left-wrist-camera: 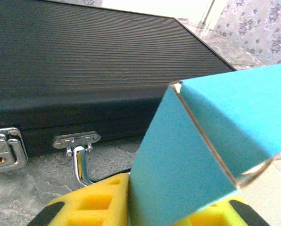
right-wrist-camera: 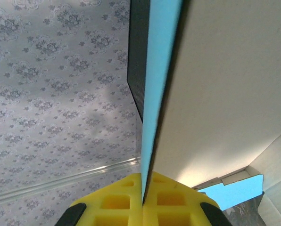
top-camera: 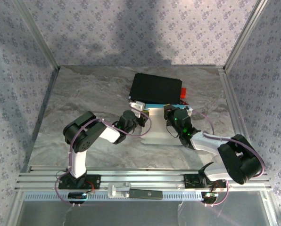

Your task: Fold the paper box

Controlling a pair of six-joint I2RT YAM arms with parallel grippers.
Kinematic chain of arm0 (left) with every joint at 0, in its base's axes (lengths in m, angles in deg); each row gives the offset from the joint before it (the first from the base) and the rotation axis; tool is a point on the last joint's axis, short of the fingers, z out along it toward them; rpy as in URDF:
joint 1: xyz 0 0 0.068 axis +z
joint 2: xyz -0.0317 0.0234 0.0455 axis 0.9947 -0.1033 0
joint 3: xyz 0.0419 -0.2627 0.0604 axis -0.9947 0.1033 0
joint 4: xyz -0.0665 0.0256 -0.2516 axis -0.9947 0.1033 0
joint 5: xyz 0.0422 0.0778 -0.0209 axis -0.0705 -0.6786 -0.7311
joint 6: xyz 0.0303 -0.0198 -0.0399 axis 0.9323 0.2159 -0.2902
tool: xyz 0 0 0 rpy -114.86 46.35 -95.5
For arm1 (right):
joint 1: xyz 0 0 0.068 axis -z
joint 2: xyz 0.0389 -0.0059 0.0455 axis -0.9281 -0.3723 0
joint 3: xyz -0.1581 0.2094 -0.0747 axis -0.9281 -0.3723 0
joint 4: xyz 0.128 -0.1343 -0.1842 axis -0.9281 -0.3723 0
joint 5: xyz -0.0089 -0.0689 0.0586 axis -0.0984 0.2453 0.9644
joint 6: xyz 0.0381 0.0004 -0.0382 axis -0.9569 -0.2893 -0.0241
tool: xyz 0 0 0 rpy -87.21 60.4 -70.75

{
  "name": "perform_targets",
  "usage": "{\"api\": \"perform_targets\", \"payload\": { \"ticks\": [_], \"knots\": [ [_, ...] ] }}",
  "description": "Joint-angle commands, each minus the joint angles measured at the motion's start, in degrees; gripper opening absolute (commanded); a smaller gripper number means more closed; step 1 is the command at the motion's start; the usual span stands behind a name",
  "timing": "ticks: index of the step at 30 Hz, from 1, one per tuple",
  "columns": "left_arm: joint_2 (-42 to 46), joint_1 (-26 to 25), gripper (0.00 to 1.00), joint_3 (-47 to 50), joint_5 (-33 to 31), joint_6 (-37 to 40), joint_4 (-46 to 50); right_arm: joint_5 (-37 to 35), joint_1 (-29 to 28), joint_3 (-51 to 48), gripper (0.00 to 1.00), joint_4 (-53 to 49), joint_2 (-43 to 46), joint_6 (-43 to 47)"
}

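Paper box [top-camera: 158,128]: it lies in the middle of the counter [top-camera: 84,101], between the two end effectors, white side up in the top view. Its far edge shows a cyan strip, just beside the near side of the black case [top-camera: 155,88].
Box, left wrist view: a cyan panel [left-wrist-camera: 187,160] stands up, folded at a sharp corner, with the brown cut edge of the cardboard visible.
Box, right wrist view: a white panel [right-wrist-camera: 225,94] is seen edge-on, its cyan side turned to the left.
Left end effector [top-camera: 138,109]: at the far left corner of the box. In its own camera the cyan panel goes down between the yellow pads [left-wrist-camera: 93,202], but it is not yet closed on the box.
Right end effector [top-camera: 171,113]: at the far right part of the box. Its two yellow pads [right-wrist-camera: 114,197] meet on the thin panel and grip it.
Black case: closed, with a ribbed lid, behind the box. It has a metal latch [left-wrist-camera: 4,151] and a metal handle bracket [left-wrist-camera: 77,141] on its front.
Red object [top-camera: 183,92]: small, at the right end of the case; what it is I cannot tell.
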Motion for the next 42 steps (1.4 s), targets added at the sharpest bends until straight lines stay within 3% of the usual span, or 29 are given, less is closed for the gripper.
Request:
{"api": "perform_targets", "payload": {
  "ticks": [1,11,15,19,23,26,29,31,33,34,38,42],
  "knots": [
    [-1.27,-2.97,0.23,-3.37,-4.18,-1.49,-0.02,3.3,-3.09,0.49,0.0,-4.67,-1.68,-2.03],
    [-3.01,-3.3,0.28,-5.9,-4.86,-3.3,0.86,-2.02,-5.16,-0.93,0.0,8.49,-7.34,-0.5],
    [-2.49,-3.22,0.28,-5.94,-3.98,-1.59,1.06,-1.77,-5.6,-0.22,0.0,8.27,-8.33,-1.2],
    [-1.4,-2.38,0.15,-4.62,-0.44,0.09,0.95,-1.75,-5.27,0.17,0.0,5.43,-7.26,-1.51],
    [-0.5,-0.33,0.02,-1.94,7.3,1.75,-1.73,-0.18,-4.34,0.71,0.0,3.85,-6.84,-1.48],
    [0.16,0.64,0.0,-2.04,10.96,2.85,-0.5,0.15,-4.27,0.85,0.0,3.6,-6.86,-1.59],
    [0.86,0.58,0.06,-3.42,11.93,3.8,2.75,0.54,-4.34,1.46,0.0,2.46,-6.88,-1.65],
    [1.69,0.12,0.17,-3.59,10.67,4.23,3.89,0.25,-4.52,1.68,0.0,2.02,-6.94,-1.78],
    [2.95,-0.69,0.36,-2.71,8.58,5.09,3.74,0.25,-4.46,2.02,0.0,1.73,-6.84,-1.78],
    [3.8,-0.92,0.39,-2.01,7.96,5.38,3.48,0.4,-4.33,2.17,0.0,1.09,-6.72,-1.97],
    [8.25,-0.85,0.48,2.33,7.31,6.14,2.72,0.87,-3.83,2.71,0.0,-1.14,-5.94,-1.77],
    [14.07,0.45,0.5,5.35,13.45,7.31,7.05,1.75,-3.28,3.13,0.0,-1.83,-6.16,-1.73]
  ]
}}
